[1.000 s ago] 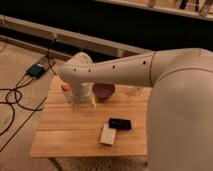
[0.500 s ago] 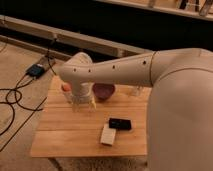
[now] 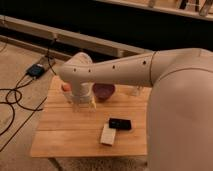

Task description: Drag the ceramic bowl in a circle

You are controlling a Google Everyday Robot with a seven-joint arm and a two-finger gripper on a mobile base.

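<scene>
Dark wall panelling (image 3: 125, 30) is seen across the back, and pale carpet is spread below it, where black cables (image 3: 15, 100) are looped beside a small black box (image 3: 37, 70) at the left. A wooden table (image 3: 65, 140) of light planks is set in the middle of the view.

Much of the scene is blocked by the thick white arm (image 3: 125, 72), which is stretched from the right edge across the far half of the table. At the far left of the tabletop a white cup (image 3: 67, 96) is glimpsed with an orange thing (image 3: 65, 87) in it, partly covered by the wrist. Nearer the front, a flat black device (image 3: 120, 124) is laid beside a white block (image 3: 107, 135), the two meeting at a corner, well apart from everything at the back.

The ceramic bowl (image 3: 104, 91), dark maroon, is found at the far middle of the table, just below the arm. The gripper (image 3: 83, 106) is pointed straight down between cup and bowl, just left of the bowl. Its jaws are spread wide and nothing is gripped between them; whether the bowl's rim is touched cannot be told.
</scene>
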